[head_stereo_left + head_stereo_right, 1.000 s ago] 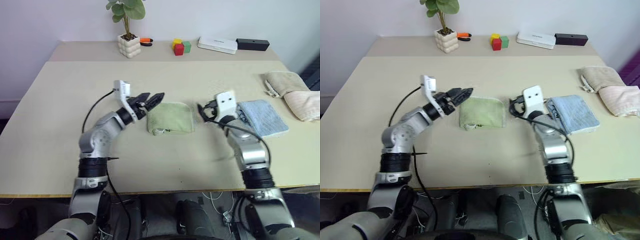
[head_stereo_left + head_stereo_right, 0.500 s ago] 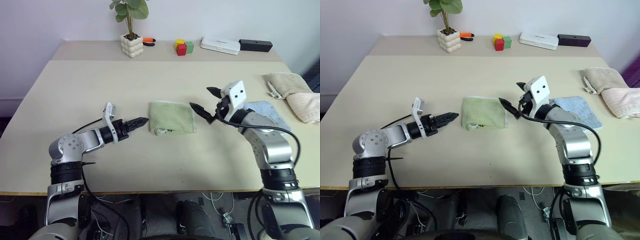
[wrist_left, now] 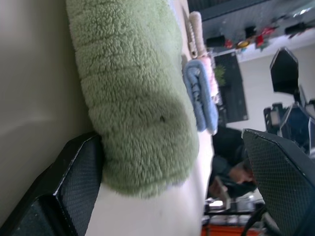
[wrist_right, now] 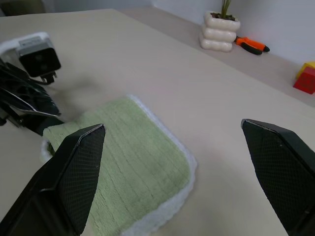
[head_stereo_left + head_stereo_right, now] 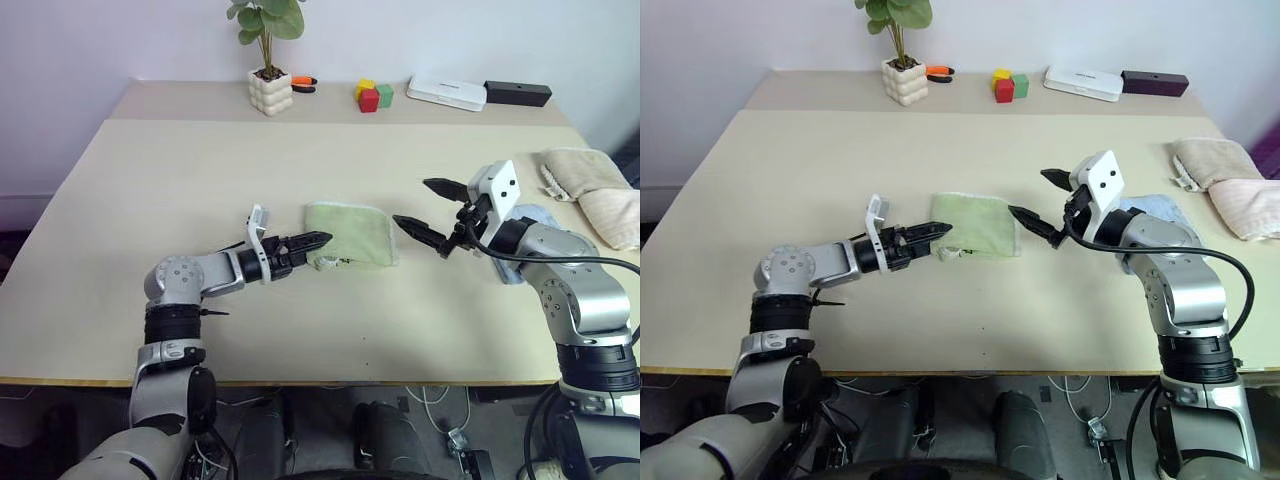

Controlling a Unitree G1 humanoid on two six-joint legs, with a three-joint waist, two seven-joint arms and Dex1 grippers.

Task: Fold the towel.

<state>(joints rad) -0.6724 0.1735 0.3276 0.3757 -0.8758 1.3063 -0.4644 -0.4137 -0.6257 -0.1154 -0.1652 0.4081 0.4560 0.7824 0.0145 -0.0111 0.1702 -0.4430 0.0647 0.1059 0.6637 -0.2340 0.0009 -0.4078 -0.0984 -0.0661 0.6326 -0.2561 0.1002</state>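
Note:
The light green towel (image 5: 352, 232) lies folded into a small square with white edging near the table's middle. My left gripper (image 5: 312, 241) lies low over the table at the towel's near left corner. It is open, and in the left wrist view one of its fingers (image 3: 66, 184) touches the folded edge of the towel (image 3: 135, 98) lying between the jaws. My right gripper (image 5: 414, 202) hovers above the table just right of the towel, open and empty, pointing at it. The right wrist view looks over the towel (image 4: 130, 179) towards the left gripper (image 4: 30, 101).
A light blue cloth (image 5: 530, 214) lies behind my right arm, with two beige towels (image 5: 590, 185) at the right edge. Along the back stand a potted plant (image 5: 270, 88), an orange tool (image 5: 303, 81), coloured blocks (image 5: 370, 95), a white box (image 5: 447, 92) and a black box (image 5: 517, 93).
My left gripper has dropped low, rolled and slid right to the towel's near left corner. My right gripper has risen and drawn back to the right. The towel has not moved.

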